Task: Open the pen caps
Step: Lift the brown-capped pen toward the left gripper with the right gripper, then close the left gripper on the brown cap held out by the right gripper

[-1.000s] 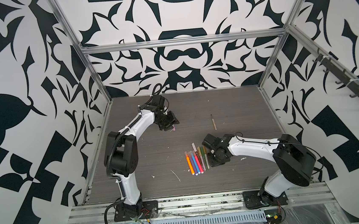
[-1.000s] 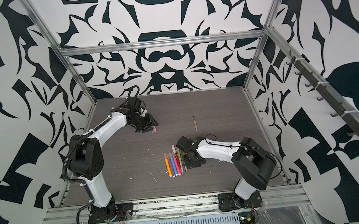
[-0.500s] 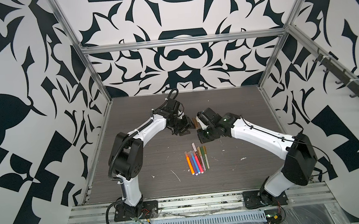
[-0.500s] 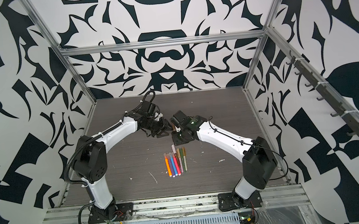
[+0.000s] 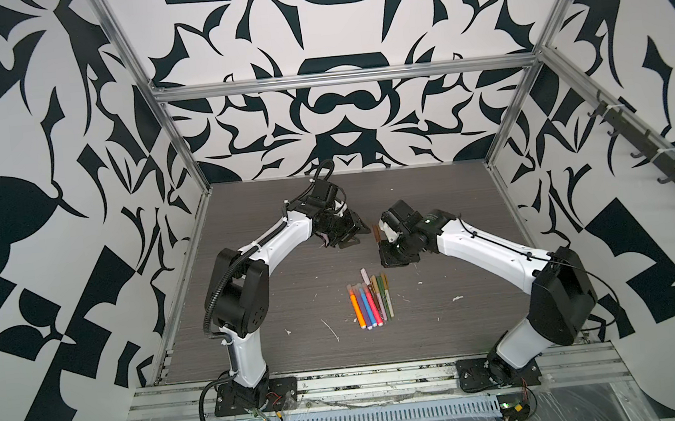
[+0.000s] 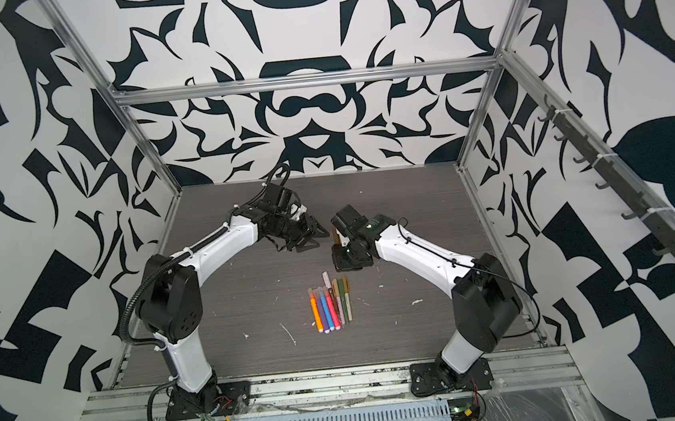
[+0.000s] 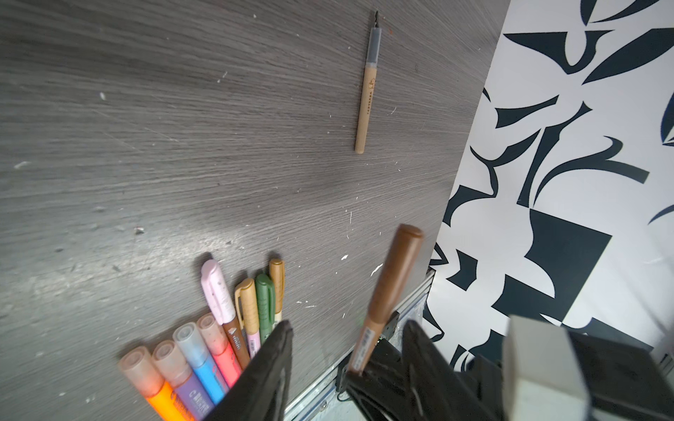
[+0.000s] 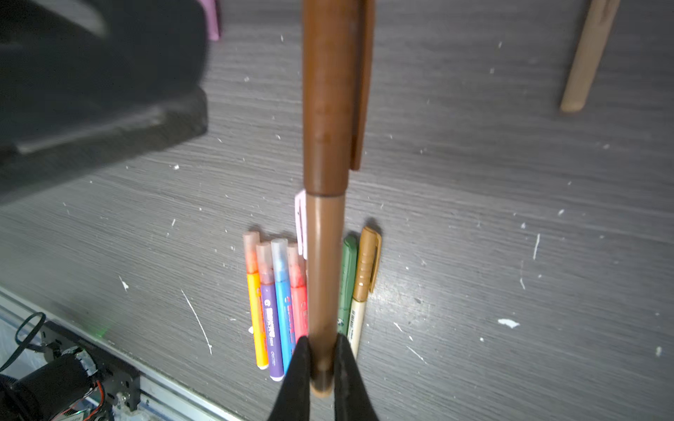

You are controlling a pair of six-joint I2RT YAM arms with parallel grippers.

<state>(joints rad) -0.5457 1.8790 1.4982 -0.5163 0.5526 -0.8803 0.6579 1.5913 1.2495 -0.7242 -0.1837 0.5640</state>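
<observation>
My right gripper (image 8: 322, 350) is shut on the barrel of a brown pen (image 8: 324, 262), whose brown cap (image 8: 328, 94) is on. In both top views it holds this pen (image 5: 375, 233) above the back middle of the table. My left gripper (image 7: 348, 324) is open, and the pen's capped end (image 7: 397, 262) shows between its fingers (image 7: 277, 364) without touching them. The two grippers face each other, left gripper (image 5: 356, 235) and right gripper (image 5: 382, 243) a short way apart. Several capped pens (image 5: 371, 300) lie in a row near the table's middle.
A tan pen (image 7: 366, 98) with its dark tip bare lies alone toward the back. A pink piece (image 8: 213, 20) lies by the left gripper. White flecks (image 5: 329, 329) dot the grey table (image 5: 293, 298). Patterned walls close in three sides.
The right gripper has carried the brown pen up from the row to the back middle. The left arm has swung right from the back left toward it. Little has changed in the last half second.
</observation>
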